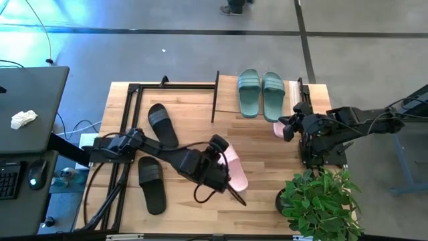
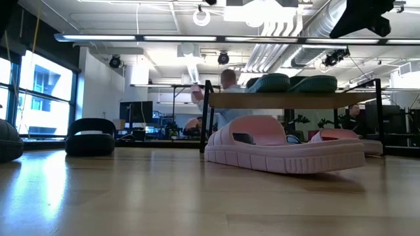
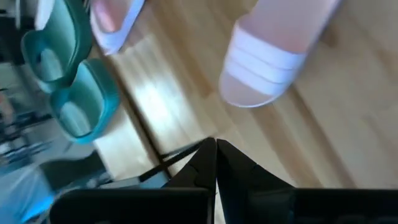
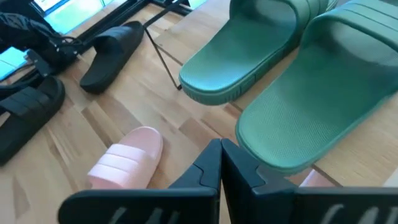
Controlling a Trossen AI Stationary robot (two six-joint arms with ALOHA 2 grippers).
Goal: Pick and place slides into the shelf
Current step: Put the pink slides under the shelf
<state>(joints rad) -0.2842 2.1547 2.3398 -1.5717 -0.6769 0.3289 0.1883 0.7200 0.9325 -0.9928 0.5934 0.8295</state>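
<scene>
Sage-green pair of slides [image 1: 260, 94] sits side by side on the top board of the shelf [image 1: 314, 90] at the far right of the counter [image 1: 267, 167]; the low view confirms both on the light board above thin black posts. One pink slide [image 1: 234, 167] lies on the counter near centre, just beside the left end effector [image 1: 224, 175], whose fingers show pressed together and holding nothing in the left wrist view. The second pink slide [image 1: 278, 128] lies beside the shelf's near edge, partly hidden under the right arm. Right end effector [image 1: 289, 126] hovers at the shelf's near edge just front-right of the green pair; its fingers are also closed and empty. Black slides: one [image 1: 162, 124] on the counter left of centre, another [image 1: 152, 184] near the front left edge. A potted plant [image 1: 319, 199] stands at the front right corner.
</scene>
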